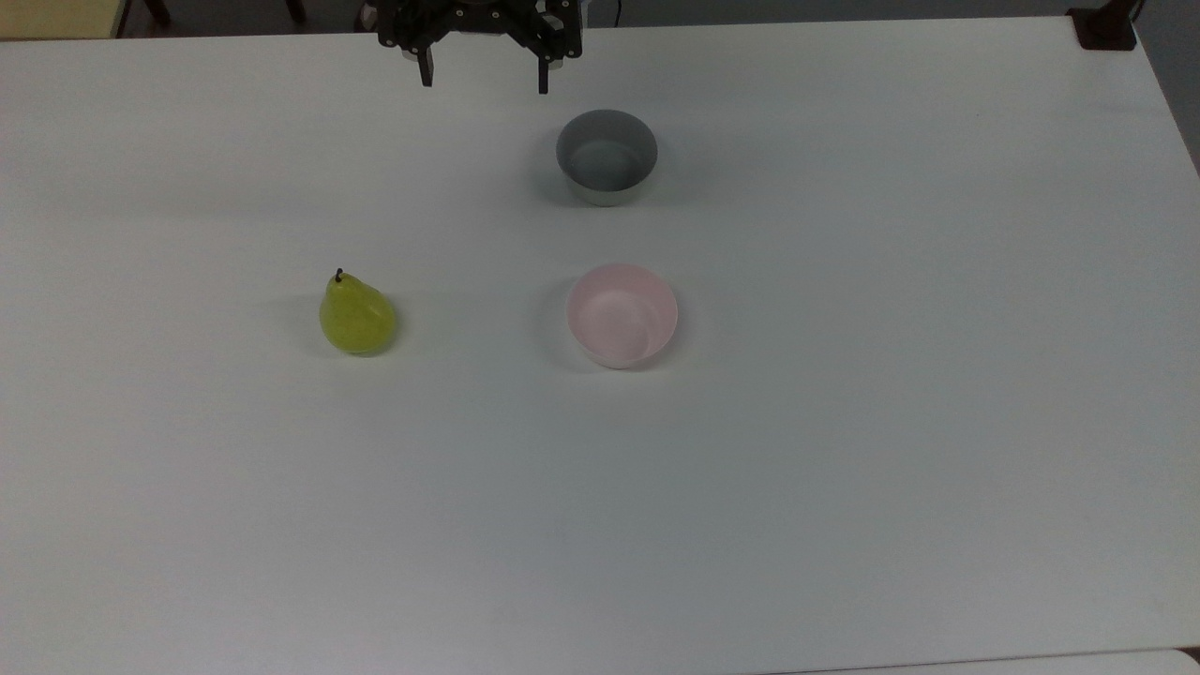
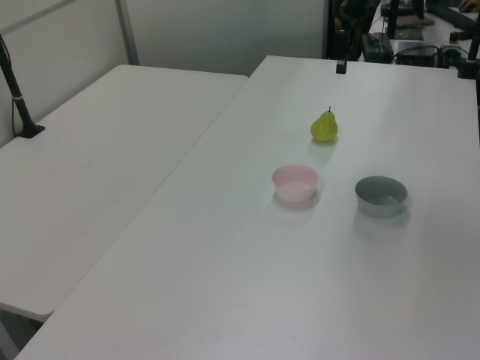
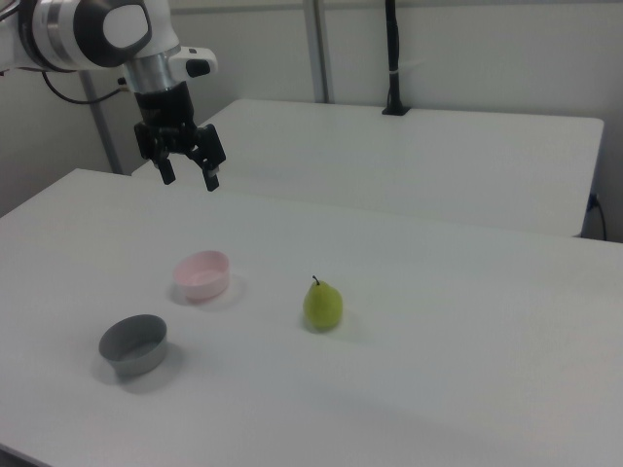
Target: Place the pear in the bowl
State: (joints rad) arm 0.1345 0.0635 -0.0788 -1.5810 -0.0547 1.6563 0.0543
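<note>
The gripper (image 1: 484, 82) was seen raised above the table (image 1: 844, 469), its two fingers spread apart with nothing between them. In the top view it hung at the upper edge, above and to the left of the grey bowl (image 1: 607, 156); in the right view the gripper (image 3: 189, 179) was held high beyond the bowl (image 3: 202, 274). The pink bowl (image 1: 622, 314) was found upright and empty, below the grey bowl in the top view and well apart from it. The pear (image 1: 355, 315) was set upright on the table, stem up, well to the top view's left of the bowl, untouched. In the left view the pear (image 2: 324, 126) was placed beyond both bowls.
</note>
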